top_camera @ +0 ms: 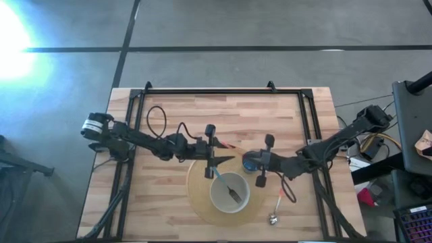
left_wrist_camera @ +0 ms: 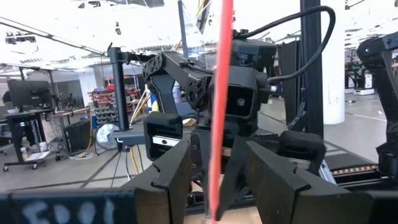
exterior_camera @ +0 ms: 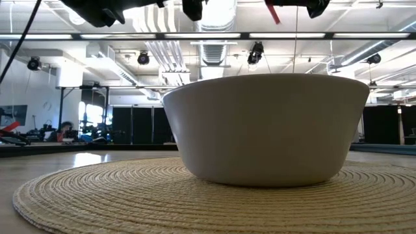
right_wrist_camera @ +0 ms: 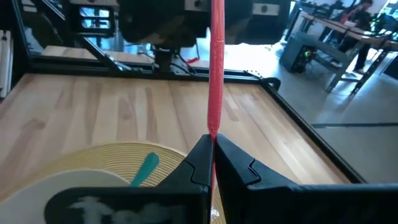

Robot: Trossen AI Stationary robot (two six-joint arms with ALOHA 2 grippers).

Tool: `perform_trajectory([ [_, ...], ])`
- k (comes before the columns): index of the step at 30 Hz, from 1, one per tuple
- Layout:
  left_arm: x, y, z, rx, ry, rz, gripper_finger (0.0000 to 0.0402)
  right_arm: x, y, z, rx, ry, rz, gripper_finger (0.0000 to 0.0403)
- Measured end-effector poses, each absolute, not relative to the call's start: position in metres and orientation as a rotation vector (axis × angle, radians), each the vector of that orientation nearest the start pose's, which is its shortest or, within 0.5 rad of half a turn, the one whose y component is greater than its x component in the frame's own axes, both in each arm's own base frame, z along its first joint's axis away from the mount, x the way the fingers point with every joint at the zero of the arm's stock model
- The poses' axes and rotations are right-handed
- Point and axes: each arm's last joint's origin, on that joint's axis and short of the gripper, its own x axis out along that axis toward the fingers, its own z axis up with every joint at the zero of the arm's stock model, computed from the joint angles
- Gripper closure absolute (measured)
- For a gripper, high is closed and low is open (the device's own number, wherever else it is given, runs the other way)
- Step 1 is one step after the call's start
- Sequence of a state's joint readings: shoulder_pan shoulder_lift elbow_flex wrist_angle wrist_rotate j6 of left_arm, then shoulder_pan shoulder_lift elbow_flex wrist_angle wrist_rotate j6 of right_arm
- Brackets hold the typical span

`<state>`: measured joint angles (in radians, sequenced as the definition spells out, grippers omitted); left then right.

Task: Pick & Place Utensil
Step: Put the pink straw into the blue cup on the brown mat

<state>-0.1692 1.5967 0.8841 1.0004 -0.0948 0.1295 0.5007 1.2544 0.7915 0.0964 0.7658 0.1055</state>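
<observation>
A thin red utensil handle [right_wrist_camera: 216,74] slants up from my right gripper toward my left gripper, above the far edge of the round woven placemat [top_camera: 201,202]. My right gripper [right_wrist_camera: 212,146] is shut on it. It reaches in from the table's right [top_camera: 246,160]. My left gripper [left_wrist_camera: 214,180] is open and faces it from the left [top_camera: 226,160]. Its fingers stand on either side of the red handle [left_wrist_camera: 217,93] without visibly touching it. A white bowl [top_camera: 229,192] sits on the placemat. A fork with a teal handle [top_camera: 221,178] lies in the bowl. My right gripper pinches the red handle [right_wrist_camera: 213,132] between its two fingertips. The fingers are level and come from the table's right side. The handle slants up from the fingers toward my left gripper, clear of the table. Its lower end is hidden by the gripper.
A spoon with a pale handle [top_camera: 277,206] lies on the bare wood to the right of the placemat. A black frame rail [top_camera: 223,92] runs along the far edge and sides of the table. In the low view the bowl [exterior_camera: 266,130] fills the middle.
</observation>
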Motion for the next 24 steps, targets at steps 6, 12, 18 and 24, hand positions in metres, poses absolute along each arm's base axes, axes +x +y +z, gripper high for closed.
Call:
perform_trajectory([
  [6,0.3398,-0.055,0.2815,0.09,-0.296,-0.054,0.0252,0.2488,0.1085,0.2615,-0.101,0.3,-0.287,0.0394],
  [12,0.3395,-0.0549,0.2801,0.09,-0.291,-0.055,0.0264,0.2501,0.109,0.2591,-0.103,0.309,-0.281,0.0394],
  [18,0.3397,-0.0541,0.2789,0.091,-0.282,-0.053,0.033,0.25,0.1089,0.2594,-0.102,0.308,-0.281,0.0394],
  [24,0.3397,-0.0538,0.2784,0.096,-0.278,-0.053,0.0395,0.2499,0.1096,0.2589,-0.101,0.317,-0.254,0.0394],
])
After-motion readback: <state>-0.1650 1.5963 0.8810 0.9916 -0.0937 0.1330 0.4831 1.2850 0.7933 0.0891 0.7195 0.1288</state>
